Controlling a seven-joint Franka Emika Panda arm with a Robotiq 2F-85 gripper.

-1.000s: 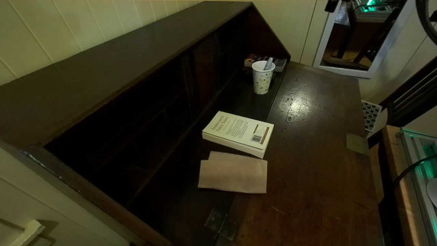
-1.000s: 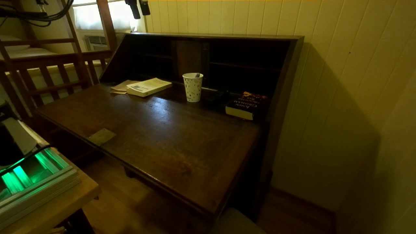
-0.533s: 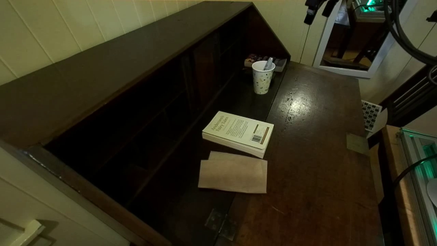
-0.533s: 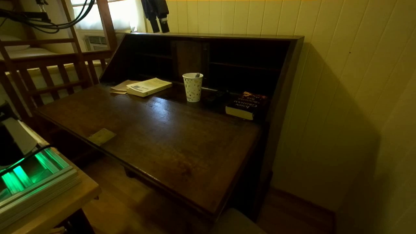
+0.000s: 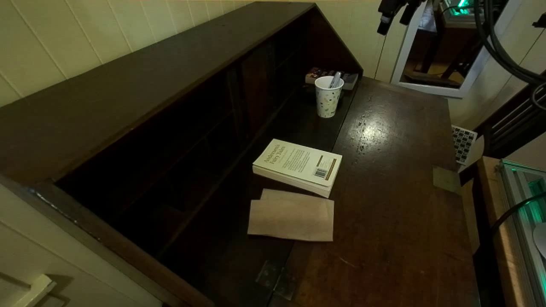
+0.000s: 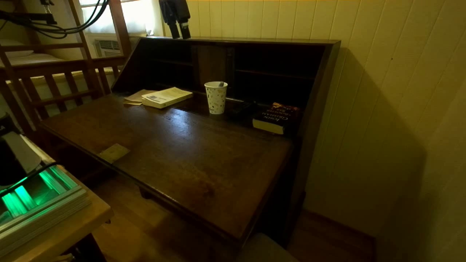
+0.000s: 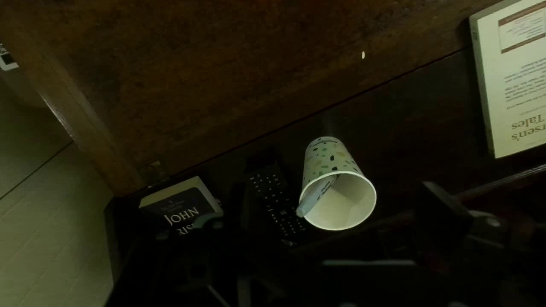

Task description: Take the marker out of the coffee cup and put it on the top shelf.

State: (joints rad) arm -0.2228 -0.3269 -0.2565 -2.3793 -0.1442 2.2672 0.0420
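The coffee cup (image 5: 327, 102) is a white paper cup with coloured specks, upright on the desk in both exterior views (image 6: 216, 100). The marker (image 5: 335, 79) is light grey and leans inside it, its end above the rim; the wrist view shows this marker (image 7: 315, 198) against the rim of the cup (image 7: 328, 160). My gripper (image 6: 181, 37) hangs high above the desk, also in an exterior view (image 5: 393, 26). In the wrist view its dark fingers (image 7: 337, 187) are wide apart, with nothing between them. The top shelf (image 5: 179, 64) is the desk's uppermost dark board.
A white book (image 5: 298, 166) and brown paper (image 5: 294, 219) lie on the desktop (image 5: 384, 213). A dark book (image 6: 273, 122) and a black remote (image 7: 275, 200) lie beside the cup. Dark compartments (image 6: 276, 60) stand behind. Arm cables (image 5: 499, 55) hang at the upper right.
My gripper has moved down and inward from the top edge in both exterior views, with only slight lowering in the last half second. The cup and marker have not moved.
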